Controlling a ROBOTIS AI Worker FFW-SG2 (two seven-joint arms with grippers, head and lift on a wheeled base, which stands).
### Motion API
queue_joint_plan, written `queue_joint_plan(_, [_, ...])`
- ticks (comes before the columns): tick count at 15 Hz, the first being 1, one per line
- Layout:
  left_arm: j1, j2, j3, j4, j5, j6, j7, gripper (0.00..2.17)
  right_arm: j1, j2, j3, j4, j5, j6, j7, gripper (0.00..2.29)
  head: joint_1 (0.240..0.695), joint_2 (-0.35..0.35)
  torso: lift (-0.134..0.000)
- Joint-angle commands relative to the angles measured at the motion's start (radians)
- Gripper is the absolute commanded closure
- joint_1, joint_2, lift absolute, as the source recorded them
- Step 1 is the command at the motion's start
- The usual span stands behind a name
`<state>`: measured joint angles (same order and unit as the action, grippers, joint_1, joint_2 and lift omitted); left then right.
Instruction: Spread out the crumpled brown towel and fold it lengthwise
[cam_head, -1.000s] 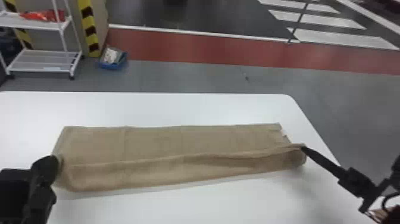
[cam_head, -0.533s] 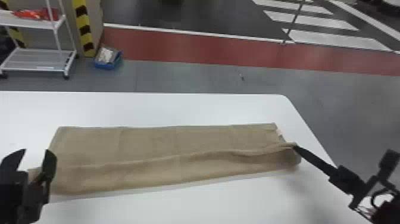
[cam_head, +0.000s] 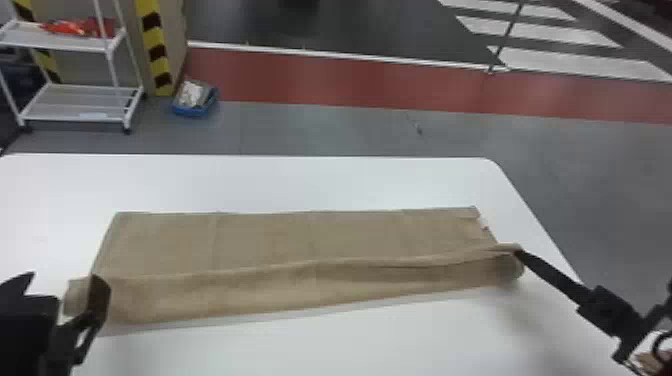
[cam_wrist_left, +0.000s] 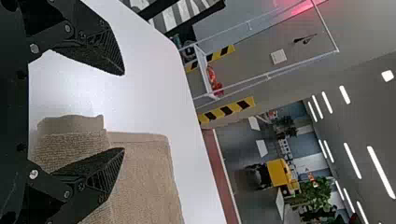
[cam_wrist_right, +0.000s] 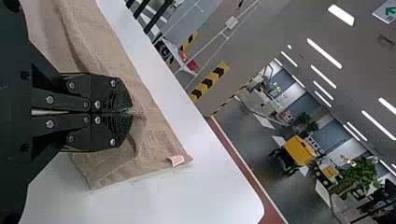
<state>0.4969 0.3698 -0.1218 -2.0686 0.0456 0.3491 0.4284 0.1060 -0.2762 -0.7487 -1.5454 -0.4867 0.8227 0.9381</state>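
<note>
pinching coarse, oblong brown towel (cam_head: 300, 237), right tool (cam_head: 518, 253) closed; left tool (cam_head: 65, 276) gaping, empty

Spreads bright and even over the smooth white tabletop with a rounded corner (cam_head: 325, 185) in the head view. Leaves a soft grey shadow (cam_head: 250, 323) along the near edge of the brown woven towel (cam_head: 300, 240). Falls almost to silhouette on the black two-fingered left gripper (cam_head: 67, 276). Glares from long white ceiling strips (cam_wrist_left: 344, 94) in both wrist views. Casts a red glow (cam_wrist_left: 299, 7) in the left one. Dims over the dark grey floor (cam_head: 350, 30) beyond.
</note>
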Motion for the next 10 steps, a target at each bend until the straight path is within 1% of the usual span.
queue_joint_plan(1, [0.017, 0.012, -0.002, -0.018, -0.001, 0.055, -0.002, 0.38, 0.011, -0.001, -0.034, 0.001, 0.002, 0.002, 0.005, 1.30, 0.695, -0.205, -0.124])
queue_joint_plan(4, [0.031, 0.015, 0.005, -0.022, -0.024, 0.144, 0.000, 0.38, 0.021, -0.008, -0.052, 0.001, -0.004, -0.001, 0.010, 1.30, 0.695, -0.228, -0.124])
queue_joint_plan(6, [0.054, 0.017, 0.022, -0.051, -0.026, 0.163, 0.000, 0.38, 0.023, -0.008, -0.052, 0.002, -0.006, -0.001, 0.011, 1.30, 0.695, -0.229, -0.124])
queue_joint_plan(10, [0.111, 0.017, 0.050, -0.177, -0.026, 0.163, 0.007, 0.38, 0.023, -0.005, -0.037, 0.002, -0.006, -0.007, 0.011, 1.30, 0.695, -0.219, -0.124])
